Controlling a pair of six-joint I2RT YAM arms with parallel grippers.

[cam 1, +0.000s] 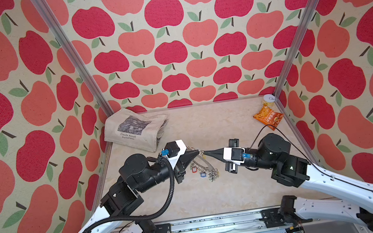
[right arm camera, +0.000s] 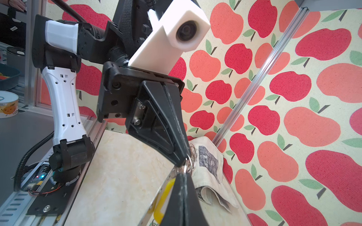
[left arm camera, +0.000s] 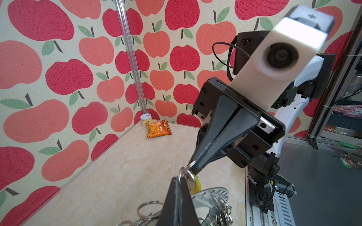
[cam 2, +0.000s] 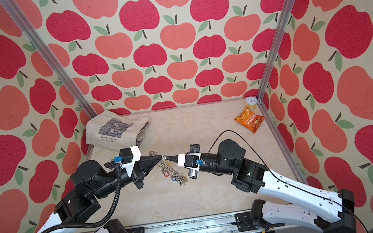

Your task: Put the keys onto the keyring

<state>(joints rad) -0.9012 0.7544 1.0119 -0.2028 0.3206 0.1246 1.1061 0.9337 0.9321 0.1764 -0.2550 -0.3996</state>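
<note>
Pinching keyring wire loops: left claw, right claw, both fully closed.

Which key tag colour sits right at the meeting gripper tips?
The yellow tag, right beside the closed tips of the left gripper and right gripper; the red tag and blue tag hang farther along the keyring, away from both.

We see the left tool and right tool pinched closed, tips meeting over the keyring, with keys bunched at its near end.
</note>
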